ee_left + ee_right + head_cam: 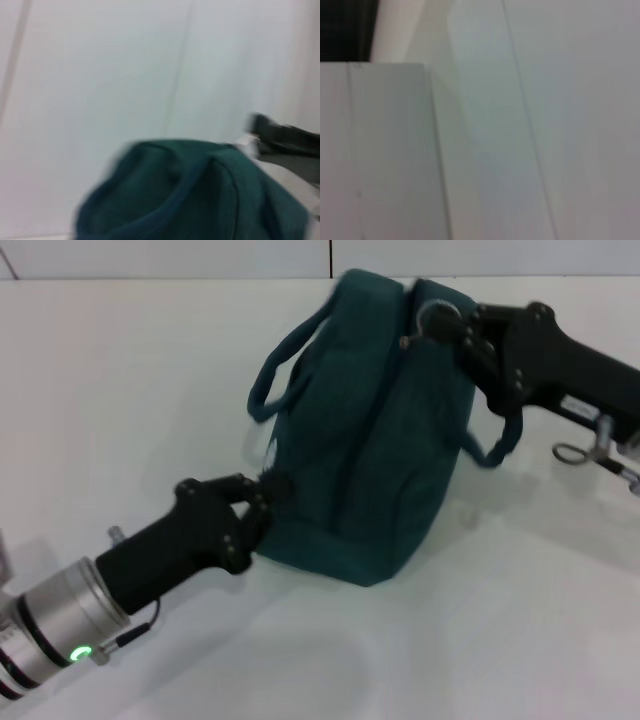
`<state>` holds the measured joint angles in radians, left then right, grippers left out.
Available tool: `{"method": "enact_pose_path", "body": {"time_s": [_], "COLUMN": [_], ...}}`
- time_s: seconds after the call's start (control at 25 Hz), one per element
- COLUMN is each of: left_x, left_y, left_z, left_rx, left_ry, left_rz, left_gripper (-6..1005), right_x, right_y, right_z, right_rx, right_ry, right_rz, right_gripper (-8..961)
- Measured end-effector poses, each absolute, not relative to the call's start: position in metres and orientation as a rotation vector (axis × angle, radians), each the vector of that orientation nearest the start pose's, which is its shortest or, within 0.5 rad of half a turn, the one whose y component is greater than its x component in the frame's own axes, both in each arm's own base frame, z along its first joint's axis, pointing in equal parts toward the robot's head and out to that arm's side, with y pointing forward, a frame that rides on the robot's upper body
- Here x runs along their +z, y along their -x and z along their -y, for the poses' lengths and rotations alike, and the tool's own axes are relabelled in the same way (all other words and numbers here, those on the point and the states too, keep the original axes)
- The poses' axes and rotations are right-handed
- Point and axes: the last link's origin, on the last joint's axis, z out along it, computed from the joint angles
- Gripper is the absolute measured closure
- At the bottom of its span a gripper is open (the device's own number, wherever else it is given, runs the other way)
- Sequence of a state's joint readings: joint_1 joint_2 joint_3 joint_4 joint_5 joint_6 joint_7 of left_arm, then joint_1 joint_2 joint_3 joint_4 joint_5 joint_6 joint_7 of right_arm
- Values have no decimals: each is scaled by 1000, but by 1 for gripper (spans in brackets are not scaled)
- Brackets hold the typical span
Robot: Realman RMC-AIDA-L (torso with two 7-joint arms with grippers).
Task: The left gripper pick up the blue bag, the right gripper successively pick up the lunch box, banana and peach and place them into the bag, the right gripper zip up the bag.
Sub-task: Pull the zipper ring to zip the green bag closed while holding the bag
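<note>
Right claw [455, 335] sits at the far top end of the blue bag [370, 450], its fingers closed on the ring zipper pull [437, 316]. You see the zip seam run from that claw toward you, to the near end, while the left claw [265, 502] pinches the bag's left side; the bag is held up over the white surface [120, 390].

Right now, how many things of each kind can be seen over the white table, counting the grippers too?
Bags: 1, the blue bag
Grippers: 2, the left gripper at the bag's left side, the right gripper at its zipper ring
Food items or lunch boxes: 0 in view
Total: 3
</note>
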<state>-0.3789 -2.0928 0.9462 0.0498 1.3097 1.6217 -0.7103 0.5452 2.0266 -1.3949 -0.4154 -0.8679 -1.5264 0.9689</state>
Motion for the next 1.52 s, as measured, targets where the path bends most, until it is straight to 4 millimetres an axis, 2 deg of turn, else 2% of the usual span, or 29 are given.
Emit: {"method": "enact_pose_path", "body": {"time_s": [0.16, 0.24, 0.44, 0.72, 0.92, 1.16, 1.36, 1.52], "left_x": [-53, -51, -50, -43, -34, -21, -7, -4], "left_y": [290, 290, 285, 278, 270, 257, 250, 247], "left_z": [-246, -249, -257, -256, -259, -279, -296, -310], "left_rx": [-1197, -1195, -1212, -1268, -1307, -1324, -1302, -1204], "left_ry": [2225, 2210, 2215, 2223, 2277, 2417, 2456, 2530], "left_rz": [622, 620, 617, 549, 461, 514, 562, 696], "left_gripper": [946, 950, 952, 943, 784, 559, 467, 467], "right_x": [-14, -16, -21, -23, -23, -23, -23, -23], "right_y": [-195, -196, -200, -203, -204, -205, -207, -208], "right_z": [-315, -310, -314, -319, -318, -316, -314, -313], "right_rx": [1437, 1446, 1391, 1350, 1341, 1347, 1345, 1345], "right_ry": [2472, 2488, 2489, 2482, 2480, 2483, 2482, 2481], "right_rz": [-202, -193, -233, -252, -246, -248, -255, -257], "right_gripper": [944, 944, 944, 944, 944, 944, 944, 944]}}
